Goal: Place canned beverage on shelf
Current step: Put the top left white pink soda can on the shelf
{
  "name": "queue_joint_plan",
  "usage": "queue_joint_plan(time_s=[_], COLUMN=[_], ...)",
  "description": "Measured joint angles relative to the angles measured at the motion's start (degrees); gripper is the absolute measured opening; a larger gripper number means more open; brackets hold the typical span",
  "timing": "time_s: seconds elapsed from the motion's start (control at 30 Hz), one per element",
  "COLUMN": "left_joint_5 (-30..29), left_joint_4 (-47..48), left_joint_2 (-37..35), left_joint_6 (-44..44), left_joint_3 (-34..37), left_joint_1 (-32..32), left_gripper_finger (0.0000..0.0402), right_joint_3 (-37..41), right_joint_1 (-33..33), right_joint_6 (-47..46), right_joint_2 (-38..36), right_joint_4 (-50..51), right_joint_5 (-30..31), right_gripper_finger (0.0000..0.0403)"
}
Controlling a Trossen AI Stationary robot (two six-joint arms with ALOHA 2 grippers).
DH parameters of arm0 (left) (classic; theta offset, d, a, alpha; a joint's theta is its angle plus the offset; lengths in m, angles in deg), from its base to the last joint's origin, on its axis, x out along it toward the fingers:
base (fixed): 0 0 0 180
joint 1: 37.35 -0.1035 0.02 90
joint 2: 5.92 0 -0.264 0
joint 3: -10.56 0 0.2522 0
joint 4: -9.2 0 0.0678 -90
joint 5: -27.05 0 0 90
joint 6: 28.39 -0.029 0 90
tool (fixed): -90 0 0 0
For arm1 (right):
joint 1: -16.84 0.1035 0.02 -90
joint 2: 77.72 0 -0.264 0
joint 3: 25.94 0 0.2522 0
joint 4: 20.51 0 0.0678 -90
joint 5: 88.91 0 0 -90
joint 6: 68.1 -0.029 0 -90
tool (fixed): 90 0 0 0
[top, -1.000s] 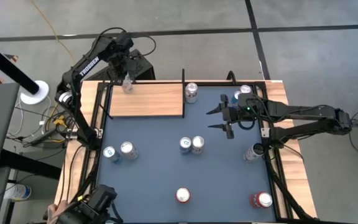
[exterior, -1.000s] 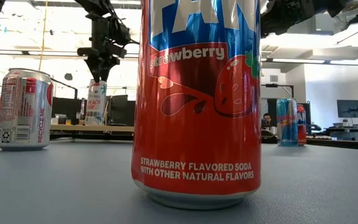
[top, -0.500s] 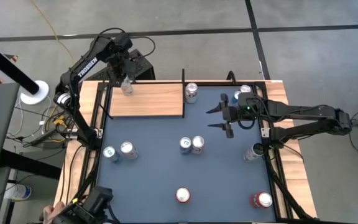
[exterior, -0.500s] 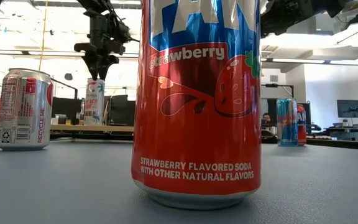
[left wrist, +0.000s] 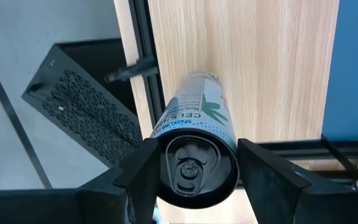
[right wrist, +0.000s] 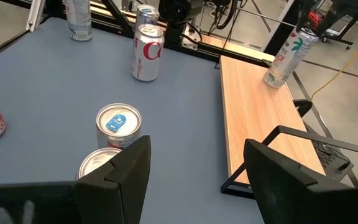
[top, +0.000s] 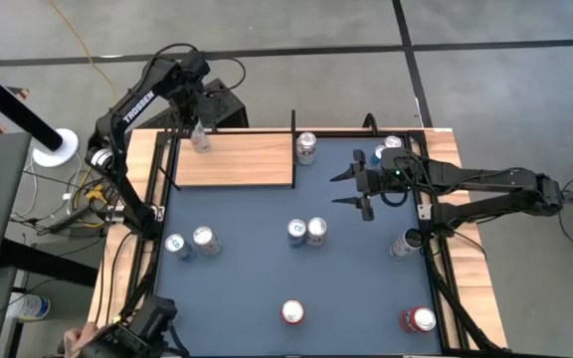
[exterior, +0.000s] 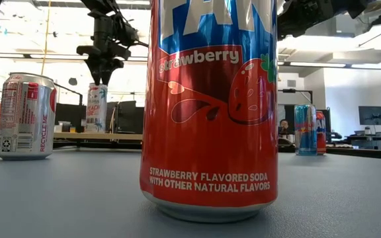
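Right up against the low camera there's a big red strawberry soda can (exterior: 209, 109) standing on the blue tabletop (top: 267, 278), filling most of that view. A bit further back on the left sits a silver-and-red can (exterior: 24, 116), and off to the right a blue can (exterior: 305, 129) with a red one tucked just behind it.

From above, two cans (top: 306, 232) stand side by side in the middle of the table. The right gripper (top: 351, 188) hovers over the blue surface near the far right side, fingers spread apart with nothing in them; its own camera looks past those two cans toward the shelf.

At the far left is the shelf (top: 257, 164), a light wood-grain board. A silver Coke-style can (top: 306, 148) stands on the table just beside its right end. The slim white Celsius can (left wrist: 195, 127) is at the shelf's far-left corner, tilted a little, bottom on or just over the wood, can't tell which. The left gripper (left wrist: 194, 168) has its fingers clamped on either side of the can's top.
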Motion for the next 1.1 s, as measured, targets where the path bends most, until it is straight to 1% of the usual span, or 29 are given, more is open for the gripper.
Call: queue_joint_plan(time_s=[0.2, 0.4, 0.87, 1.1], left_joint_5=[-0.6, -2.5, -2.5, -1.1], left_joint_4=[-1.0, -1.6, -4.1, -4.1], left_joint_2=[0.0, 0.0, -0.3, -0.9], left_joint_6=[0.5, 1.2, 3.4, 2.7], left_joint_3=[0.0, -0.1, -0.1, -0.1], left_joint_1=[-0.6, -0.6, -0.6, -0.5], left_gripper_finger=[0.0193, 0.0193, 0.0194, 0.0194], right_joint_3=[0.0, 0.0, 0.0, 0.0], right_joint_1=[0.0, 0.0, 0.0, 0.0], right_joint_6=[-0.1, -0.1, 0.0, 0.1], right_joint_2=[0.0, 0.0, 0.0, 0.0], right_joint_4=[0.0, 0.0, 0.0, 0.0], right_joint_5=[0.0, 0.0, 0.0, 0.0], right_gripper_finger=[0.0249, 0.0249, 0.0249, 0.0249])
